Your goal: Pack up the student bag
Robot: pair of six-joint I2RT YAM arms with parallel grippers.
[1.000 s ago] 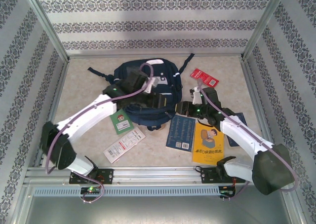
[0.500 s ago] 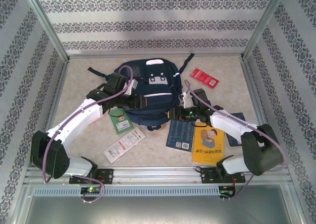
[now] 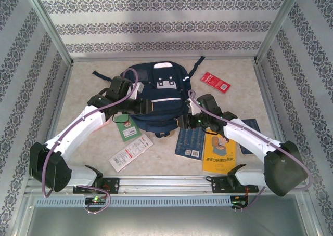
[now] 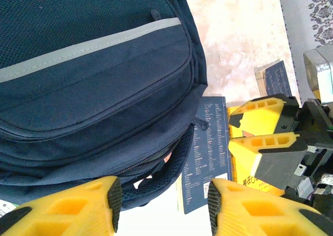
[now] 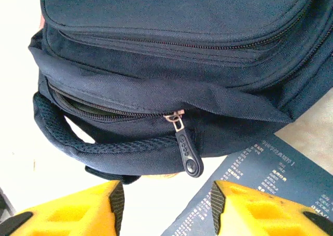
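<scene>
On beige table [image 3: 237, 72], student bag [image 3: 158, 98], illegible-print blue book [image 3: 190, 141]; left hand [image 4: 164, 199] and right hand [image 5: 166, 197] released, empty.

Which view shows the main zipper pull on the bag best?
Right wrist: zipper pull hangs close and centred. Left wrist shows it small at the student bag's edge. Top external: too small to tell.

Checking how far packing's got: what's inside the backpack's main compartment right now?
The student bag has its zip partly undone beside the pull, showing a narrow dark slit above the carry handle. Nothing inside can be made out; navy fabric covers the interior.
</scene>
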